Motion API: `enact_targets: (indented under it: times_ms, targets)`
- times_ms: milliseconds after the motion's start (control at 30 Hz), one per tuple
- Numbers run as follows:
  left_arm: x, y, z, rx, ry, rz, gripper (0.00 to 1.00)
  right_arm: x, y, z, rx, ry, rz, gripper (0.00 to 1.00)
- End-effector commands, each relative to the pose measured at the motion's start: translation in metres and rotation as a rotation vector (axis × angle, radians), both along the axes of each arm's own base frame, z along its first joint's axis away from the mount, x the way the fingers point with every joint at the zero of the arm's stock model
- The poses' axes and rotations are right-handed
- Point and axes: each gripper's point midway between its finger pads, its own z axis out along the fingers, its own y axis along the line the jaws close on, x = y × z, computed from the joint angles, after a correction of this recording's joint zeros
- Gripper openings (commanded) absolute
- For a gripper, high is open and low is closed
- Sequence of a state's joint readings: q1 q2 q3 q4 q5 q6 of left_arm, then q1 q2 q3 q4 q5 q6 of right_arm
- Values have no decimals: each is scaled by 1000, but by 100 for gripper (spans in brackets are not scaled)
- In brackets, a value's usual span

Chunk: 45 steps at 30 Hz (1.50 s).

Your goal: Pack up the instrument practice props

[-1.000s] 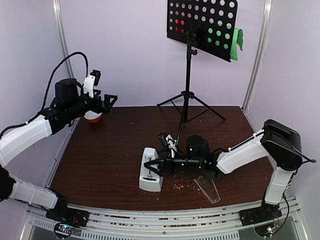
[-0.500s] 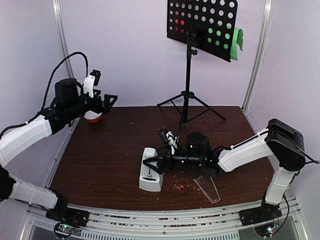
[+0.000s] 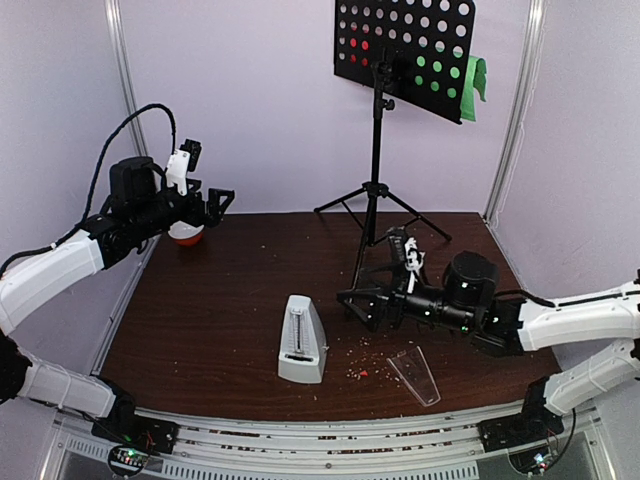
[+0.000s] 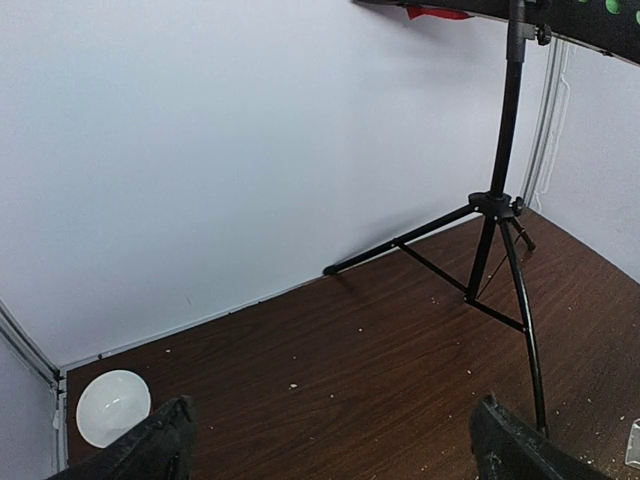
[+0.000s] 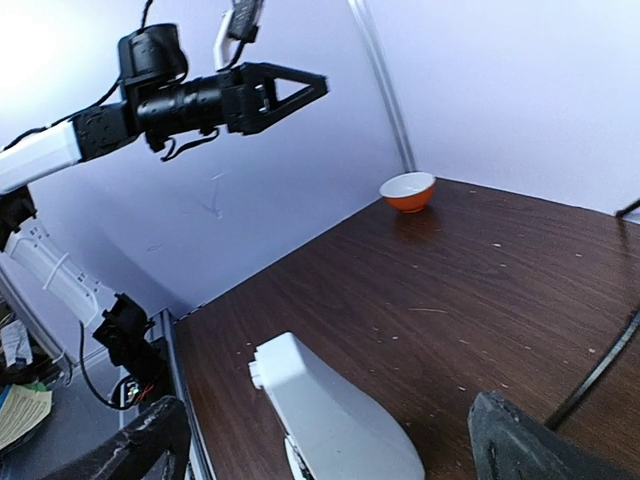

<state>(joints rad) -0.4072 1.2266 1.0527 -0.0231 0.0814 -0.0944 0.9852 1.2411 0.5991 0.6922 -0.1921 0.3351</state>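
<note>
Found the metronome (image 3: 301,340) on the dark table (image 3: 220,310), toward the near edge and a little left of centre, white, with its face bare. Saw it standing upright. Saw its clear cover (image 3: 414,375) flat on the table off to the right, apart from it, with crumbs (image 3: 362,370) scattered between the two.

Saw the right gripper (image 3: 358,306) low over the table just right of the metronome, not touching it, jaws spread wide and holding nothing. Checked this in the right wrist view: both fingers (image 5: 130,452) far apart at the bottom corners, the metronome between and ahead of them.

Noted the music stand (image 3: 377,150) upright at the back of the table on its three legs, with its black perforated desk (image 3: 405,60) high up and tilted. Made out a red cloth (image 3: 361,45) through the holes on the left half and a green cloth (image 3: 468,82) on the right, the green one poking past the desk's right edge.

Saw the left gripper (image 3: 220,203) raised high at the left side, above the table's far-left corner, jaws wide and empty. Spotted a small bowl (image 3: 186,234), orange outside and white inside, in that corner below it, partly hidden by the arm from the top and plain in the left wrist view.
</note>
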Motion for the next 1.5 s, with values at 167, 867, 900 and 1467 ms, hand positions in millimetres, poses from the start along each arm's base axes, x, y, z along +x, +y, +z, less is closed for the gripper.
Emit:
enact_targets:
  times_ms: [167,867,900,1467]
  targets:
    - [2,1,10,11,-35,2,98,20,-108,-34,9,192,-455,100]
    - [-177,-103,-65,-243,246,-521,94,42,-233,-26,258,282,-1047,100]
    - [-181,-105,-69,-239,252,-530,94,45,-231,-28,226,290,-1055,100]
    - [-193,-155,-121,-148,344,-486,96,72,-240,-66,163,415,-1159,100]
